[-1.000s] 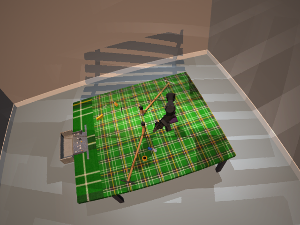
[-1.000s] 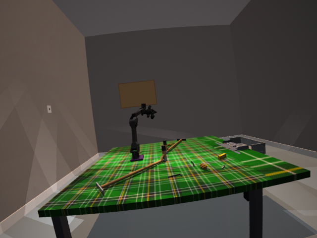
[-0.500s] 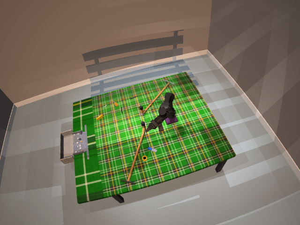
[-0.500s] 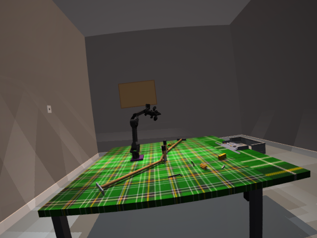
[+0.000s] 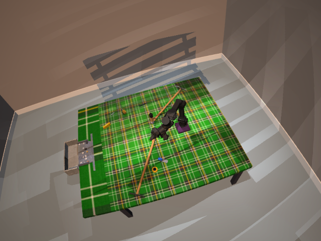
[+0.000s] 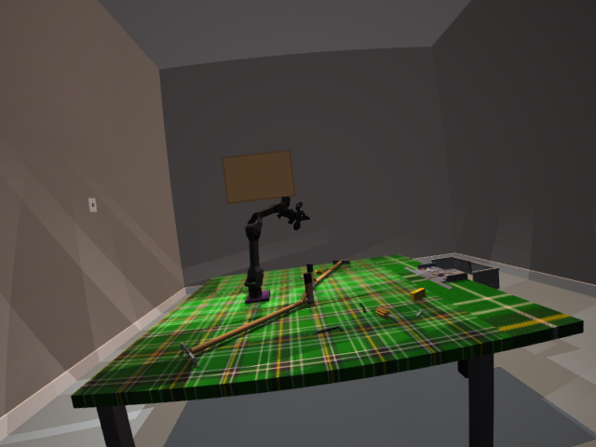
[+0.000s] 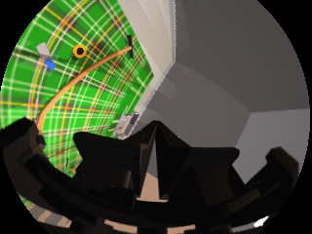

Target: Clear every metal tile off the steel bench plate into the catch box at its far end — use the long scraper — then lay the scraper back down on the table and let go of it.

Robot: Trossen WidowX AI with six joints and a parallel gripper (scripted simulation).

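Note:
My gripper (image 5: pixel 150 139) (image 6: pixel 308 218) (image 7: pixel 156 124) is shut and empty, high above the table. One long wooden-handled tool (image 5: pixel 146 165) (image 6: pixel 330 274) (image 7: pixel 80 75) lies with its dark crosswise head toward the table's edge; in the top view my gripper covers its grip end. A second similar tool (image 5: pixel 168 102) (image 6: pixel 250 325) lies on the other side. Which one is the long scraper I cannot tell for certain. Several small tiles (image 5: pixel 83 156) lie on the grey steel plate (image 5: pixel 94 165) (image 6: pixel 445 285). The catch box (image 5: pixel 73 152) (image 6: pixel 486 277) is at its far end, beyond the table edge; its inside is partly hidden.
A yellow block (image 5: pixel 106 125) (image 6: pixel 417 293), an orange-handled tool (image 5: pixel 124 111) (image 6: pixel 382 312) and a dark bent rod (image 5: pixel 142 104) (image 6: pixel 329 330) lie on the table. An orange ring (image 5: pixel 154 167) (image 7: pixel 74 51) and a blue-and-grey object (image 5: pixel 160 159) (image 7: pixel 50 63) lie beside the first tool.

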